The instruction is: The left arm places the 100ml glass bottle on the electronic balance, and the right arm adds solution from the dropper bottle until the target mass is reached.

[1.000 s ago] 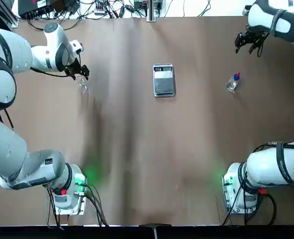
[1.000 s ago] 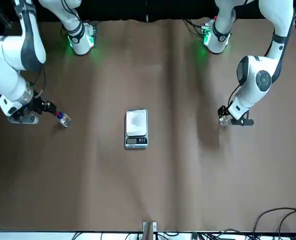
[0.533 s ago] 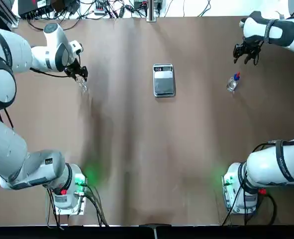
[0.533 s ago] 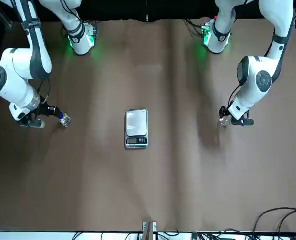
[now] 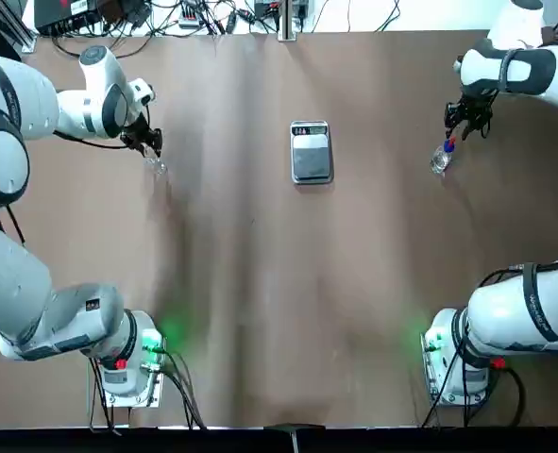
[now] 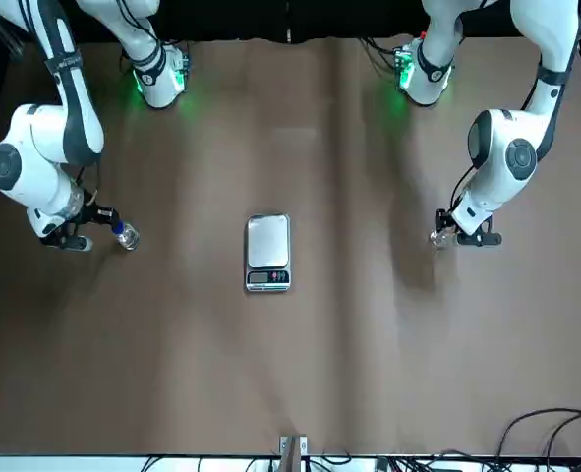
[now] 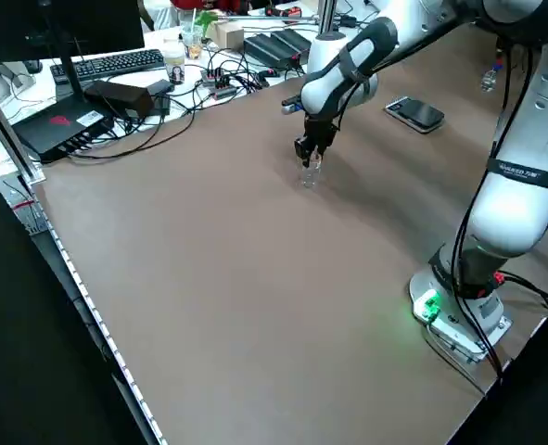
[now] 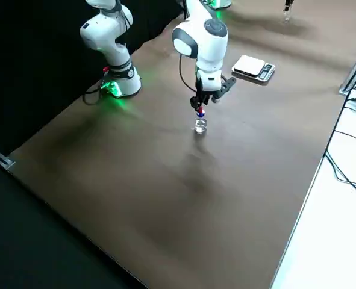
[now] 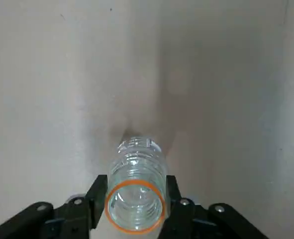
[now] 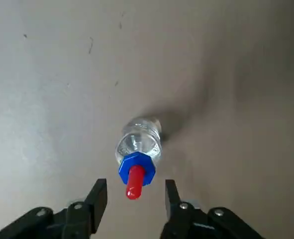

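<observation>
From where I stand, the silver-grey electronic balance (image 5: pixel 312 156) sits on the brown surface (image 5: pixel 260 283) in the middle, toward the far side from the robot, its display strip at the far end and its shiny plate nearer the arms' bases. Off to the left, the left gripper (image 9: pixel 137 201) is low over the surface, with the 100ml glass bottle (image 9: pixel 139 164) between its jaws; the bottle has an orange ring round its mouth, and I cannot tell whether the jaws are pressing on the glass. Over on the right, the right gripper (image 10: pixel 136 199) hangs right by the dropper bottle (image 10: pixel 139 144), jaws apart, the red bulb and blue collar showing in the space beyond the tips. That bottle is well right of the balance. As for writing, the left arm (image 7: pixel 524 176) carries a dark band with pale lettering that seems to read "FRANKA ROBOTICS", though it is small; marks by the balance's display are too tiny to make out. Beyond the far edge, a black keyboard (image 7: pixel 119 64) and a tangle of cables lie on a white desk (image 7: pixel 23 102).
</observation>
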